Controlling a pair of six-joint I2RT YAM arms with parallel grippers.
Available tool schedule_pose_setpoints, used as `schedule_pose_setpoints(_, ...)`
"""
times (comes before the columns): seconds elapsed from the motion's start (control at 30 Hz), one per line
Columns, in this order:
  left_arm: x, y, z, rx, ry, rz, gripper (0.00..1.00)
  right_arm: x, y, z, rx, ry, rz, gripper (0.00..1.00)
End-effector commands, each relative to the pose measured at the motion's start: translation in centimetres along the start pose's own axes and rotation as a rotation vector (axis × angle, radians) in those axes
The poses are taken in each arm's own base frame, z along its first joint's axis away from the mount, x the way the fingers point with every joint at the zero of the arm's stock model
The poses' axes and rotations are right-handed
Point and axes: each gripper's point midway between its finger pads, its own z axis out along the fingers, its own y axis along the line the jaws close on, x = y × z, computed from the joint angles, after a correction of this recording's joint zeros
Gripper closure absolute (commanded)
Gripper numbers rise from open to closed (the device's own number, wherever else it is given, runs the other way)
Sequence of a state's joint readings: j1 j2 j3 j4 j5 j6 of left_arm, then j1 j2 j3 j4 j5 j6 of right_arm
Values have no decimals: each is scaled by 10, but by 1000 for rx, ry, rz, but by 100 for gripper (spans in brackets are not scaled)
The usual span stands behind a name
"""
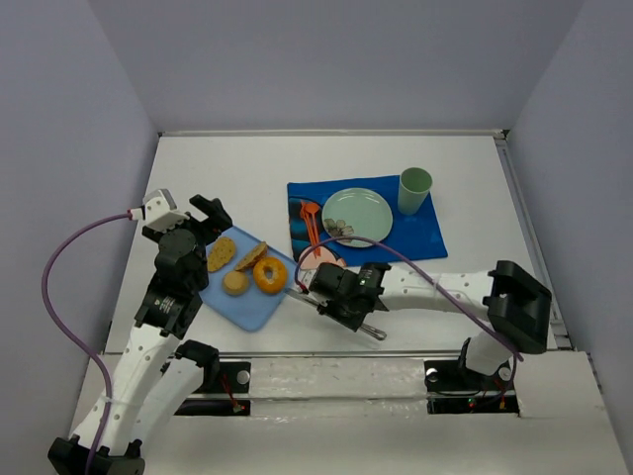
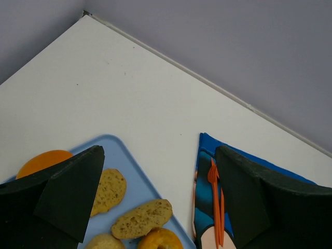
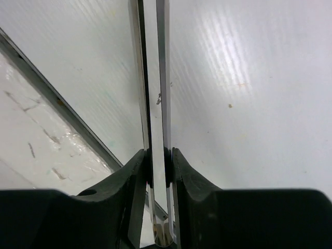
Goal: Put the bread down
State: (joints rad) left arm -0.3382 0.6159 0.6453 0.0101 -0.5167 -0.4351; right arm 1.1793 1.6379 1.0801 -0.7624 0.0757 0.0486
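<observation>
Two bread slices (image 1: 221, 253) (image 1: 249, 257) lie on a light blue tray (image 1: 247, 309) with a small bun (image 1: 235, 282) and an orange bagel (image 1: 269, 275). My left gripper (image 1: 193, 226) hovers open and empty over the tray's far left part. In the left wrist view its jaws stand wide apart (image 2: 158, 207) over the slices (image 2: 142, 218) (image 2: 109, 191). My right gripper (image 1: 334, 293) is shut on metal tongs (image 1: 371, 330), just right of the tray. In the right wrist view the gripper (image 3: 158, 155) clamps both tong arms (image 3: 155, 78) together; their tips are out of frame.
A blue placemat (image 1: 415, 233) lies at centre right with a green plate (image 1: 361, 208), a green cup (image 1: 414, 190) and an orange fork (image 1: 309, 223). The fork also shows in the left wrist view (image 2: 214, 202). An orange round thing (image 2: 44, 162) lies on the tray's left.
</observation>
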Motion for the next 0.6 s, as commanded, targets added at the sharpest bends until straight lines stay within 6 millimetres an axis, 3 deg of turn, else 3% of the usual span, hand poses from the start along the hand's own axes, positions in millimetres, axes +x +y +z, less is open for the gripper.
schedule_pose_setpoints(0.0,-13,0,-1,3,-58,-34,1,-51,-5,-46,21,-265,56,76)
schedule_pose_setpoints(0.2,-14,-2,-1,7,-60,-39,1,-70,-18,-77,78,-419,125,83)
schedule_pose_setpoints(0.37,-13,-3,-1,12,-55,-45,1,-103,-19,-105,47,-587,197,81)
schedule_pose_setpoints(0.4,-13,-3,-2,12,-56,-48,1,-107,-16,-107,25,-595,207,80)
schedule_pose_setpoints(0.57,-13,-3,-2,18,-53,-51,1,-113,-35,-106,-59,-578,358,78)
